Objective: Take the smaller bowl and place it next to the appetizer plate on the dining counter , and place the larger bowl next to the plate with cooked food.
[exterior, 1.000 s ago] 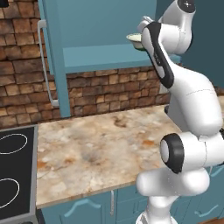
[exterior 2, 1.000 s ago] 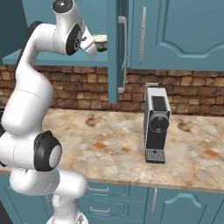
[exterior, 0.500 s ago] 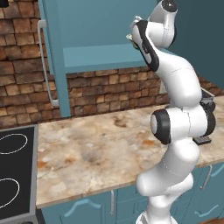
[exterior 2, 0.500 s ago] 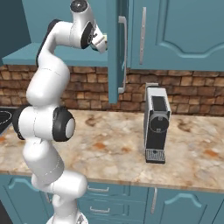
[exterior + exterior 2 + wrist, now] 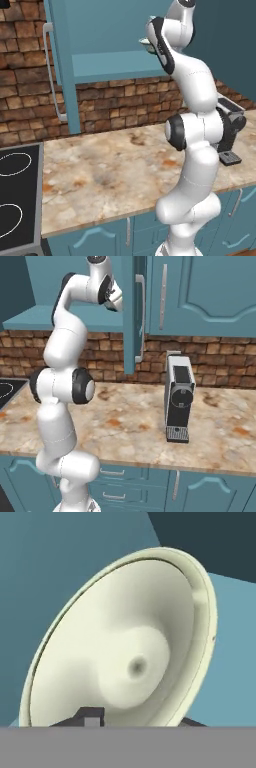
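Note:
The smaller bowl (image 5: 130,647) looms close in the hand view, tilted, with its pale cream inside facing me. My gripper (image 5: 142,722) straddles its lower rim, one fingertip (image 5: 91,718) inside the bowl and the other outside, shut on the rim. From the left base, the bowl's edge (image 5: 144,42) peeks out beside the gripper (image 5: 150,46), high up at the open wall cabinet. The right base view has the gripper (image 5: 118,303) raised next to the cabinet door. The larger bowl, both plates and the dining counter are out of view.
The open teal cabinet door (image 5: 134,311) hangs just right of the hand. Below lies a marbled kitchen counter (image 5: 110,175) with a coffee machine (image 5: 179,398) on it and a black stove top (image 5: 15,200) at its left end. A brick wall backs the counter.
The arm has swung from a bent-over pose to a more upright one, with the hand staying up at the cabinet. The jaws have closed in on the bowl's rim.

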You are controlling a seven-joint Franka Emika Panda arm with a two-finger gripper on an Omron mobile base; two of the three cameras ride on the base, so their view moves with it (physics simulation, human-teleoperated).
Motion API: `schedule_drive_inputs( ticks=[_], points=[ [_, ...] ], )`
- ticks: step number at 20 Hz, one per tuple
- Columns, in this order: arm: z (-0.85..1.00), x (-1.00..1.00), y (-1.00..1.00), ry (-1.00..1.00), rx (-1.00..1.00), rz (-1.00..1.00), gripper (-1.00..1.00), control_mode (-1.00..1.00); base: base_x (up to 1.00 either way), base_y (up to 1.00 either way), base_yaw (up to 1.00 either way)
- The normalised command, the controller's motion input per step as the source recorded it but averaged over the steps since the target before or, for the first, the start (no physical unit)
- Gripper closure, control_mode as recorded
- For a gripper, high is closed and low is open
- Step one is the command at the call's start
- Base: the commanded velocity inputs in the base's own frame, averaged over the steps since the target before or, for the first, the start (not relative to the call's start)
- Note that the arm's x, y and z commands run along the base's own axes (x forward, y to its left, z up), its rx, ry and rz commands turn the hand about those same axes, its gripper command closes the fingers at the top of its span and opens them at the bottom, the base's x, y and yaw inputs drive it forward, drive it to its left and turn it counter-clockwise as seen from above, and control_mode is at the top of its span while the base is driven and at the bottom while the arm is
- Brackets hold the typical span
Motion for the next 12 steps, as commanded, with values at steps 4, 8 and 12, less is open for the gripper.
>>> schedule_drive_inputs(
  ticks=[4, 8, 12],
  points=[
    [-0.73, -0.98, 0.48, 0.03, -0.04, 0.09, 1.00, -1.00, 0.00, 0.00, 0.00],
    [-0.09, -1.00, 0.52, 0.02, 0.00, 0.10, 1.00, -1.00, 0.00, 0.00, 0.00],
    [-0.35, -1.00, 0.13, -0.06, 0.00, 0.10, 1.00, -1.00, 0.00, 0.00, 0.00]
  ],
)
